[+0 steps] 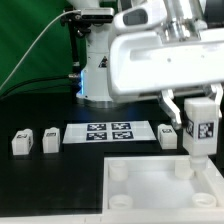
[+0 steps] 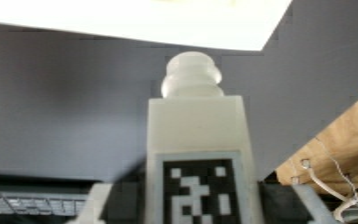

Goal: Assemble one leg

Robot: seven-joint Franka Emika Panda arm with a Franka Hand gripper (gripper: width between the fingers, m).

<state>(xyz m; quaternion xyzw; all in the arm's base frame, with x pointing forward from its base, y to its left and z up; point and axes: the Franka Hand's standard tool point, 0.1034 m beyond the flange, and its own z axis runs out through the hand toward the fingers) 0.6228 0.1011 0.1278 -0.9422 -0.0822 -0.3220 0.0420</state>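
Above the large white square panel (image 1: 150,195), the small white tagged plastic leg (image 1: 199,128) is held clamped by the two-finger gripper (image 1: 197,106). The round corner socket (image 1: 181,168) could be missed if the leg is lowered misaligned.

In the exterior view the marker board (image 1: 108,132) lies mid-worktop (image 1: 60,185), with the robot base (image 1: 95,75) behind it at twelve o'clock. At the board's nine o'clock the outer leg (image 1: 22,142) and the inner leg (image 1: 51,140) sit side by side. At its three o'clock, just beside it, sits a third leg (image 1: 168,133). The square panel (image 1: 150,195) lies in front, at the board's five o'clock. The hand (image 1: 195,103) holds the fourth leg (image 1: 198,130) upright at the panel's far corner, three o'clock from the third leg.
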